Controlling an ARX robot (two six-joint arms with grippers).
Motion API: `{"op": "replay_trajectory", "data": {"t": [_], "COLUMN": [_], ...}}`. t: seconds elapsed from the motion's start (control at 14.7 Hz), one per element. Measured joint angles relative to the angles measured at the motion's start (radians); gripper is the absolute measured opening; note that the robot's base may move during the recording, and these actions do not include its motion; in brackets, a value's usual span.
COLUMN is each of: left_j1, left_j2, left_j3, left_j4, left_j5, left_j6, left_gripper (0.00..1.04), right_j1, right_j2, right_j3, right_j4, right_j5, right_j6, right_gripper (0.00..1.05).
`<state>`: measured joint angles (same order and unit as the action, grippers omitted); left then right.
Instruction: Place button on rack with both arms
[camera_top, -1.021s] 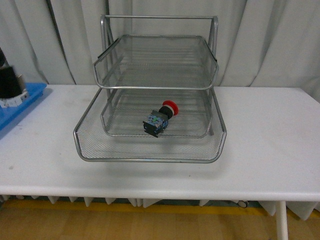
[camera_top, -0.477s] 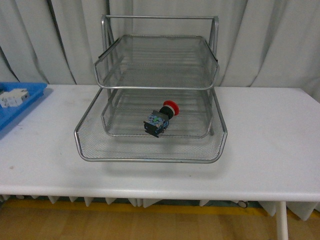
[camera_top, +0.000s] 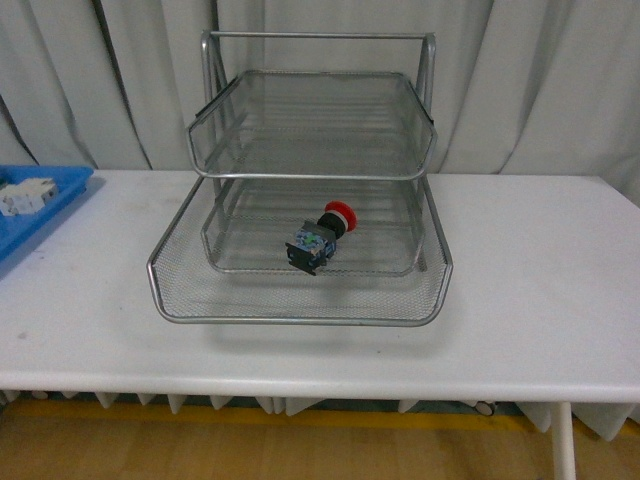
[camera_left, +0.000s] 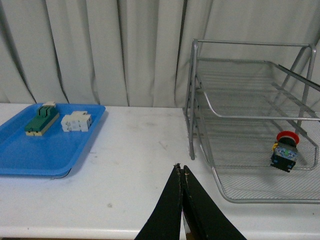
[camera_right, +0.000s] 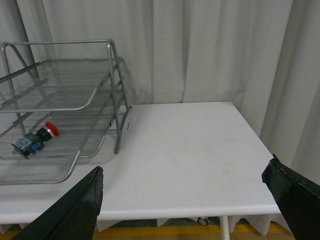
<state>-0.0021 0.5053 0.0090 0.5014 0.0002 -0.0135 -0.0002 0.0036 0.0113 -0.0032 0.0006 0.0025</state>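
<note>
Fingers (camera_left: 167, 212) of the left gripper (camera_left: 181, 169) fill the near edge of the left wrist view, pressed together so the two black tips meet in a narrow point above the white table (camera_left: 135, 165). In the right wrist view the right gripper (camera_right: 185, 165) has its fingers (camera_right: 80, 205) spread wide, one at each side of the picture, with bare tabletop showing between them.

Beyond them, toward the middle of the table, stands the rack (camera_top: 300, 320), its middle mesh shelf pulled forward well past the other two. The button (camera_top: 320, 238) lies on its side on the mesh under the top shelf, red cap pointing back and to the robot's right, black-and-blue body toward the front. It sits well back from the front rim of the middle shelf; whether it rests on that shelf or on the lowest one cannot be told for certain. Neither gripper touches it, and both are well apart from the rack.

Off to the robot's left lies a blue tray (camera_left: 45, 155), holding a green-topped block (camera_left: 40, 120) with a white block (camera_left: 76, 121) just beside it. Pale pleated curtains (camera_top: 540, 80) hang behind everything.
</note>
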Motion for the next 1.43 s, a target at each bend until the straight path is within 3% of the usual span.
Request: {"op": "replay_trajectory", "data": {"t": [0.82,0.95,1.16,1.43], "left_j1": [0.000,0.000,0.000,0.000], "left_j2": [-0.323,-0.483,-0.496,-0.496], "left_j3": [0.000,0.000,0.000,0.000], "left_j4": [-0.320,-0.516,-0.501,-0.505], "left_j5": [0.000,0.000,0.000,0.000], "left_j6": [0.000,0.000,-0.001,0.000], "left_gripper": [0.02,0.02,0.03,0.38], "right_j1": [0.000,0.000,0.000,0.000], "right_j2": [0.000,0.000,0.000,0.000], "right_j3": [0.000,0.000,0.000,0.000], "right_j4": [0.000,0.000,0.000,0.000], "right_j5": [0.000,0.000,0.000,0.000], "right_j6": [0.000,0.000,0.000,0.000], "right_gripper": [0.98,0.98,0.98,0.98]}}
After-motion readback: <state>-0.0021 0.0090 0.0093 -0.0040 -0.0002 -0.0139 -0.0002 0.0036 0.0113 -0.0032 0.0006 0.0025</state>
